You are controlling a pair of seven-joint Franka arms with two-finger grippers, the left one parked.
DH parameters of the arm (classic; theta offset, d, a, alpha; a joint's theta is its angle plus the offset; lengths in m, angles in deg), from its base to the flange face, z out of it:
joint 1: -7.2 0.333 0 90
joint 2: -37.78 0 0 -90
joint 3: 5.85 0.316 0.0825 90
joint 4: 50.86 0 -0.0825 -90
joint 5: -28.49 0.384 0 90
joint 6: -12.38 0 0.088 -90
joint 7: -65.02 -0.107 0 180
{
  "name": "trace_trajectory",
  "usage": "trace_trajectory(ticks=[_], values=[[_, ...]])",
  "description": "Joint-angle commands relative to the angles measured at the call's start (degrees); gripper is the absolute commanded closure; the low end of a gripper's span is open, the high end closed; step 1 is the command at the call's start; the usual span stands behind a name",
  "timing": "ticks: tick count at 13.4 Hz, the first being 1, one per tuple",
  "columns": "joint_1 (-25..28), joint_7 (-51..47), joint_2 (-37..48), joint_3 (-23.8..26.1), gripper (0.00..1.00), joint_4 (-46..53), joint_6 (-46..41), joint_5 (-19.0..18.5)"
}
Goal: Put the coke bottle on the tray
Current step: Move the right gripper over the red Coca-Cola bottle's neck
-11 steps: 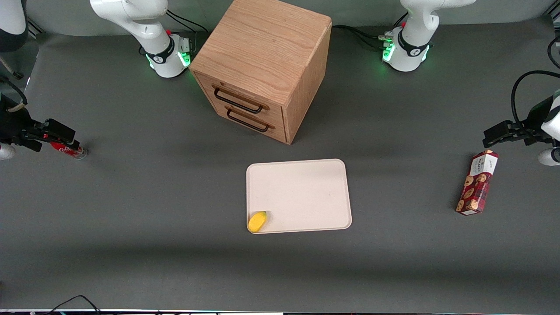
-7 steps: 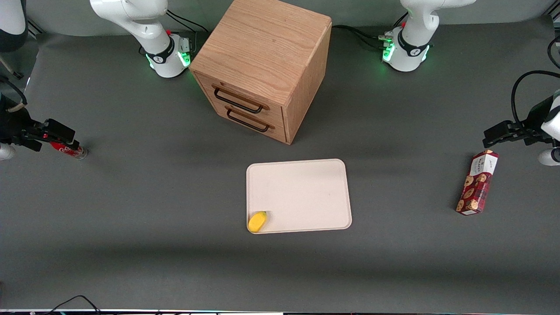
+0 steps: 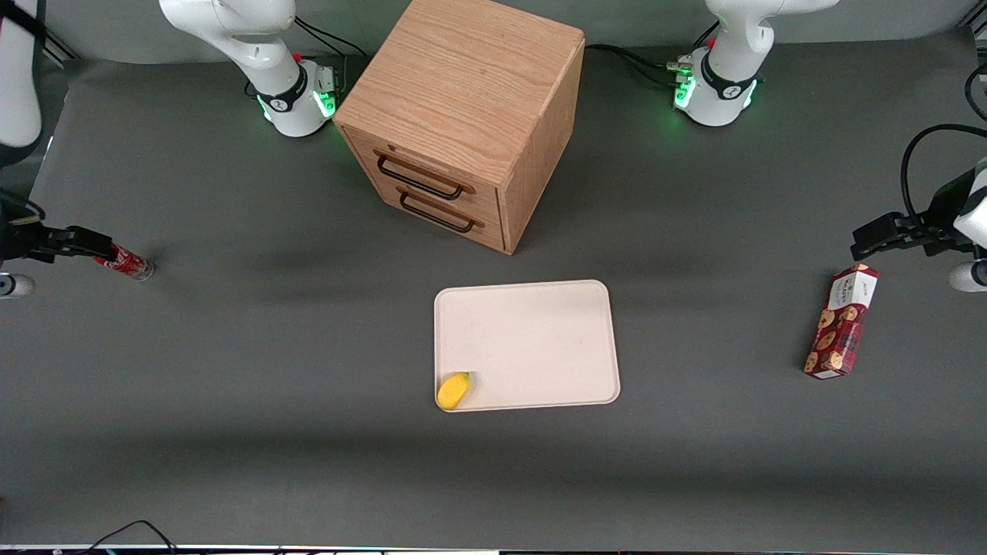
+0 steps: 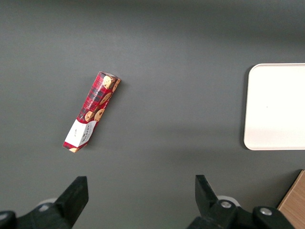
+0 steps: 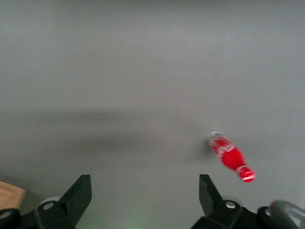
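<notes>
Starting nearest the front camera, the tray is lying flat in the middle of the tabletop, somewhat closer to the front edge, and a small yellow fruit is sitting on the tray corner that points toward the working arm's end. Farther from the camera, close to the table edge at the working arm's end and about midway along that edge, the bottle is resting on the bare mat, well apart from the tray. The gripper is hovering at that same edge with its fingers spread apart and nothing between them. The bottle is sitting just inward of it, on the side facing the tray, with the red cap pointing at the gripper and the clear base pointing toward the table's middle. In the right wrist view the bottle is showing outside the gap of the gripper, off to one finger's side, so the grasp is probably calling for a sideways shift first. Whether the bottle is standing or lying cannot be told. It is looking slim and small, with a red label bearing white script. Farther off, the cabinet is standing near the edge by the arm bases.
</notes>
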Motion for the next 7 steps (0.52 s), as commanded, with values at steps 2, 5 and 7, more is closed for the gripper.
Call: trace_trajectory(ticks=[2, 5, 7], values=[[-0.94, 14.31, 3.35, -8.32, 0.0, -11.67, 11.95, -0.92], [-2.0, 22.85, 4.06, -14.91, 0.0, -18.7, 20.84, -0.92], [-2.87, 25.5, 4.49, -16.95, 0.0, -23.36, 27.07, -0.74]])
